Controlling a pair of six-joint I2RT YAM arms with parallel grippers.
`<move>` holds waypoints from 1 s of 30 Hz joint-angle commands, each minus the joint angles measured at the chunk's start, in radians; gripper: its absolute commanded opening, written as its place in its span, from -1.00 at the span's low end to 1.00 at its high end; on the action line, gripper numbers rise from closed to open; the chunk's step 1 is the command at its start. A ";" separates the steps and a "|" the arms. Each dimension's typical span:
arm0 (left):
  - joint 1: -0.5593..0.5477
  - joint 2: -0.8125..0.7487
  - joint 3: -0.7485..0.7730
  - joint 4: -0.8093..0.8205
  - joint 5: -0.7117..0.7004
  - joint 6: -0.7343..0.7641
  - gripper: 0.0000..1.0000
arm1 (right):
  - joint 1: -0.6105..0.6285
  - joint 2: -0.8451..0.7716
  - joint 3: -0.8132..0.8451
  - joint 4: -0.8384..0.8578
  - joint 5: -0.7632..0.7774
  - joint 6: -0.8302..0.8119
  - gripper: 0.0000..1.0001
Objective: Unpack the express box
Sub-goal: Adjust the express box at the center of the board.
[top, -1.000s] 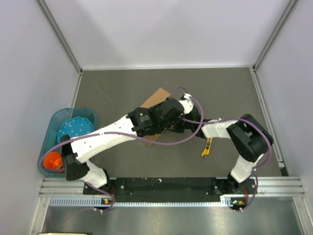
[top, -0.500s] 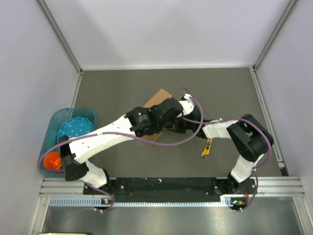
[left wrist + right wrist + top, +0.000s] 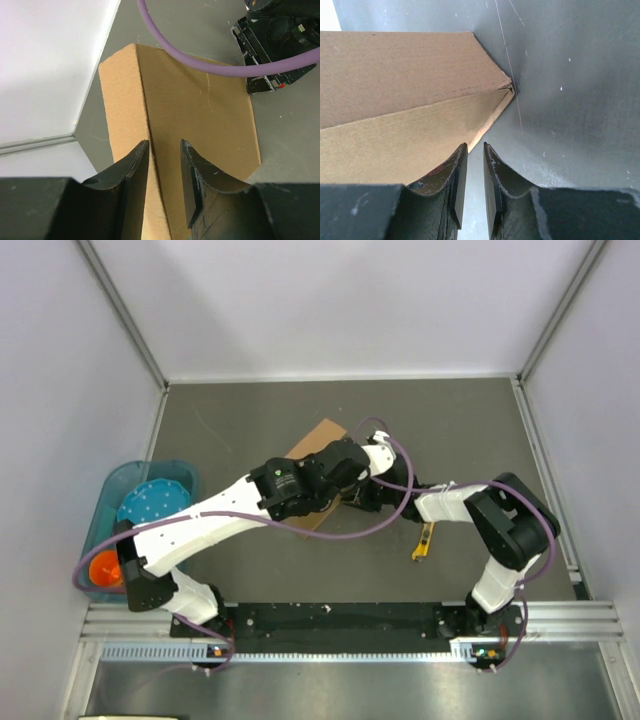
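MID-TABLE: The flat, plain brown cardboard express box [image 3: 318, 437] lies on the dark grey table [image 3: 230, 420]. From above we see only its far corner and a strip near its lower edge, because the black wrists and grippers cover the rest. At the wrist, the left gripper [image 3: 164, 146] stands with jaws parted astride the box's edge, one finger over the side wall and one over the top face. We cannot tell whether either finger touches cardboard. The right gripper [image 3: 474, 146] has its fingers pressed almost together at a box corner, and whether they nip the cardboard edge is unclear. A purple cable [image 3: 200, 62] crosses above the box. A small yellow utility knife [image 3: 425, 540] lies apart, beside the right arm.
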 commanded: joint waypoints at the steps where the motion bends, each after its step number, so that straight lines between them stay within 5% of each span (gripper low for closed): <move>1: -0.007 -0.055 0.043 0.009 0.010 0.000 -0.25 | -0.007 -0.034 0.000 0.006 0.008 0.002 -0.59; 14: 0.068 -0.156 0.071 0.062 -0.038 0.064 -0.20 | -0.006 -0.059 -0.008 -0.032 0.021 -0.001 -0.59; 18: 0.074 -0.176 0.064 0.053 0.009 0.049 -0.13 | -0.035 -0.143 -0.020 -0.164 0.089 -0.032 -0.53; 24: 0.074 -0.193 0.063 0.061 0.031 0.046 -0.07 | -0.053 -0.394 0.085 -0.566 0.328 -0.159 0.56; 25: 0.074 -0.196 0.064 0.064 0.031 0.048 -0.06 | -0.061 -0.425 0.098 -0.612 0.340 -0.149 0.97; 30: 0.081 -0.220 0.075 0.056 0.078 0.028 -0.13 | -0.304 -0.565 0.011 -0.671 0.072 -0.037 0.98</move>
